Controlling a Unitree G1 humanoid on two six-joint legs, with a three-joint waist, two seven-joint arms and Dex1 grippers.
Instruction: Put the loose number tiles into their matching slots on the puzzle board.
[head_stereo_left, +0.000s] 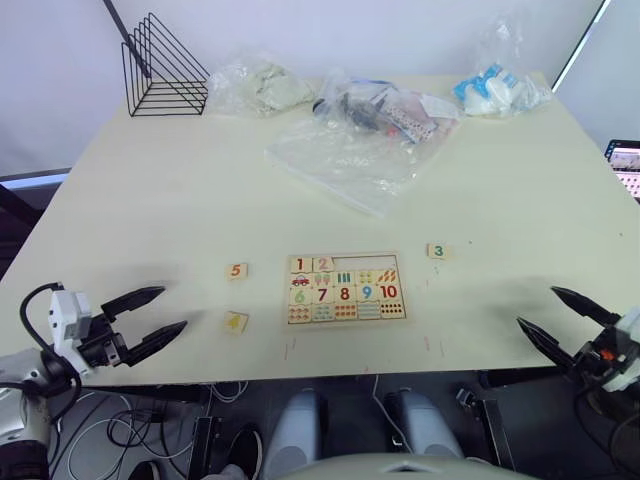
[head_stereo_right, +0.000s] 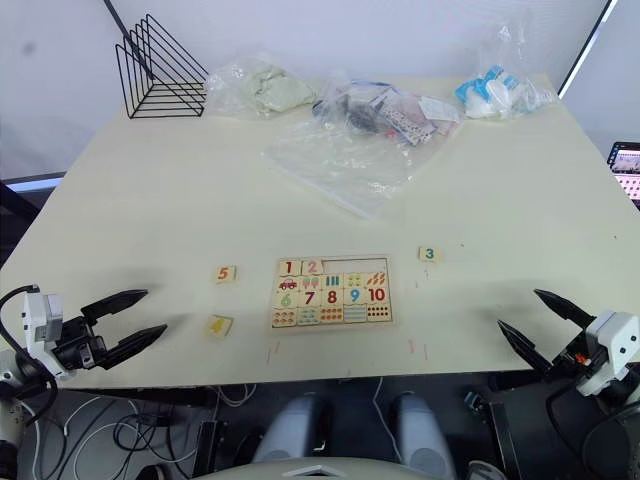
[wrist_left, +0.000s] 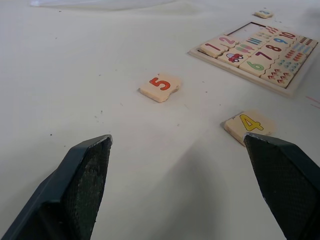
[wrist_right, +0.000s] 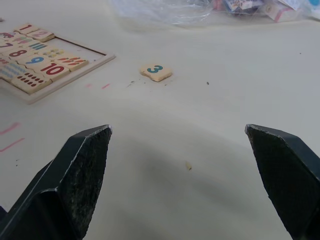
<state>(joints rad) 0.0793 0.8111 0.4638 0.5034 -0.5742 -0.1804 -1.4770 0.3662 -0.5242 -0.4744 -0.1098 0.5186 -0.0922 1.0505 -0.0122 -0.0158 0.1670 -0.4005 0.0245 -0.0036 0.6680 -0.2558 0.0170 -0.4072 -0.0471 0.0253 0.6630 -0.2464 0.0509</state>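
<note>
Bare table surrounds tiles 5, 4, 3.

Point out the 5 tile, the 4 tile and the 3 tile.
5 tile (head_stereo_left: 236, 271): left eye view, on the orange numeral at its middle.
4 tile (wrist_left: 250, 125): left wrist view, on the yellow numeral on its top face.
3 tile (wrist_right: 156, 72): right wrist view, on the teal numeral at its middle.

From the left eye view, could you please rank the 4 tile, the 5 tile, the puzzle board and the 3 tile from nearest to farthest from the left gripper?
1. 4 tile, just right of the left gripper.
2. 5 tile, slightly farther up the table.
3. Puzzle board, centre.
4. 3 tile, beyond the board's right side.
</note>
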